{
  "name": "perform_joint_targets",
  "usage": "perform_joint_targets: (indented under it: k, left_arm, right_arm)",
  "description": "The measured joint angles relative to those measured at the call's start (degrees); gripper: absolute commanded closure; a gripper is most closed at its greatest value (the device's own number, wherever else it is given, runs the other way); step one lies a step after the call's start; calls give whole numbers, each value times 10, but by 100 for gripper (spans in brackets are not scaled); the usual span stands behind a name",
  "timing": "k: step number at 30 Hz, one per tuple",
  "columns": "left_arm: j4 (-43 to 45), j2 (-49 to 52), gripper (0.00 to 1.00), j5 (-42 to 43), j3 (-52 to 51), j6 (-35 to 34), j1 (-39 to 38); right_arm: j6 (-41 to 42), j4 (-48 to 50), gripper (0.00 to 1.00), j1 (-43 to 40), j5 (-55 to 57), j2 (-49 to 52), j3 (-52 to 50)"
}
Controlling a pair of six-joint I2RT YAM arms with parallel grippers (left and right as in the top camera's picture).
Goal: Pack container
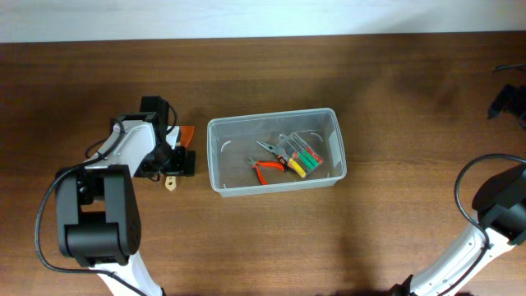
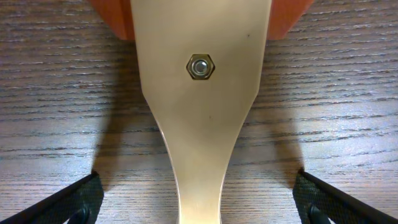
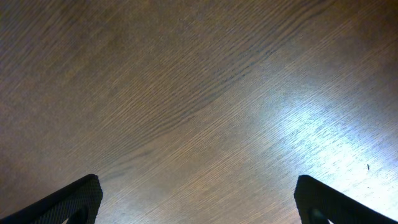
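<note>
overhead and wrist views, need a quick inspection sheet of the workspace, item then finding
surface: wooden table, bare wood, no spills seen
job's things: clear container upright mid-table, holding pliers and screwdrivers; scraper with an orange blade lies on the table left of it, not yet packed
clutter: nothing seen
grippers: left gripper open, fingers either side of the scraper's handle, not touching it; right gripper open over bare table, empty
cables: black cable loops by the left arm, another by the right arm
surroundings: pale wall along the far edge; dark object at the right edge, cannot tell what
</note>
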Motion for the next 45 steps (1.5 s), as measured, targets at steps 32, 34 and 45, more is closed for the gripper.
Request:
perform_joint_targets:
  k: [32, 34, 45]
  left_arm:
    - [23, -2, 33, 1, -3, 2, 1]
    - [23, -2, 33, 1, -3, 2, 1]
    - [30, -2, 52, 3, -3, 2, 1]
  right_arm:
    - [0, 0, 1, 0, 0, 0, 0]
    - [0, 0, 1, 0, 0, 0, 0]
    - [0, 0, 1, 0, 0, 0, 0]
